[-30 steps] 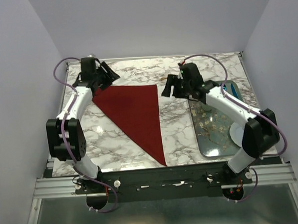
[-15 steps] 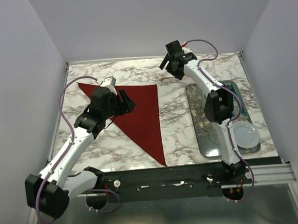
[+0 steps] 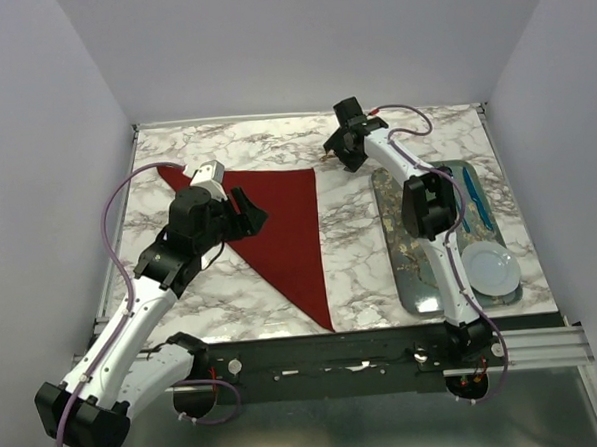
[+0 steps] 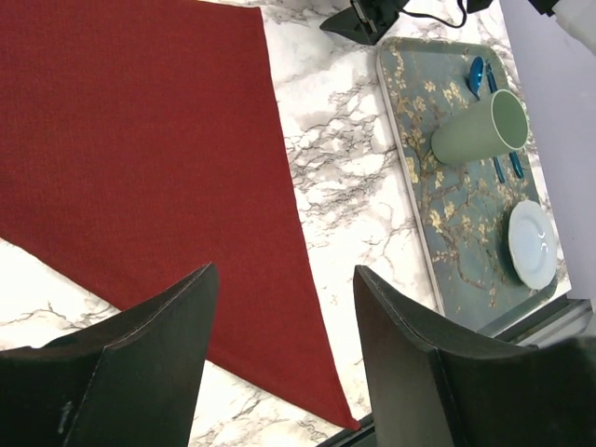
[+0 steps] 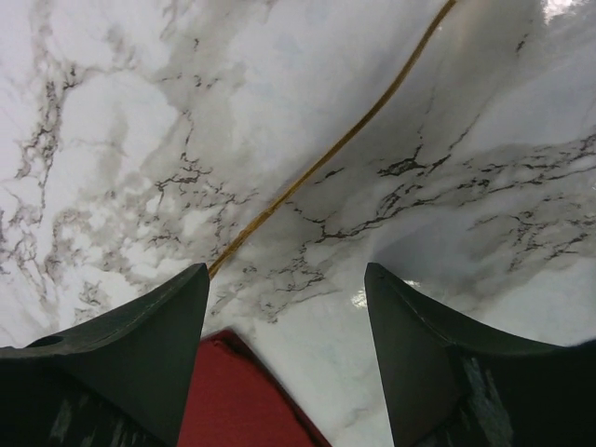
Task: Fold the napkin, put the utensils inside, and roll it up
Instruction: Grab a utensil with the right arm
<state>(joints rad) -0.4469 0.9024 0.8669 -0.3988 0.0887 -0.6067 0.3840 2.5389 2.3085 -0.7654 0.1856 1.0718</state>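
The dark red napkin (image 3: 279,225) lies flat on the marble table, folded into a triangle; it also shows in the left wrist view (image 4: 140,140). My left gripper (image 3: 250,214) is open and empty, held above the napkin's left part (image 4: 284,272). My right gripper (image 3: 337,156) is open and empty, low over the table just beyond the napkin's far right corner (image 5: 233,400). One slim gold utensil (image 5: 326,154) lies on the marble ahead of the right gripper (image 5: 286,270), running diagonally. No other gold cutlery shows.
A patterned tray (image 3: 411,268) lies at the right with a white plate (image 3: 491,268), blue cutlery (image 3: 474,199) and a green mug (image 4: 480,130). White walls close in the table at the back and sides.
The left gripper came from the far left corner to above the napkin. The right gripper swung from the table's middle to the back, then dropped low toward the napkin's far corner.
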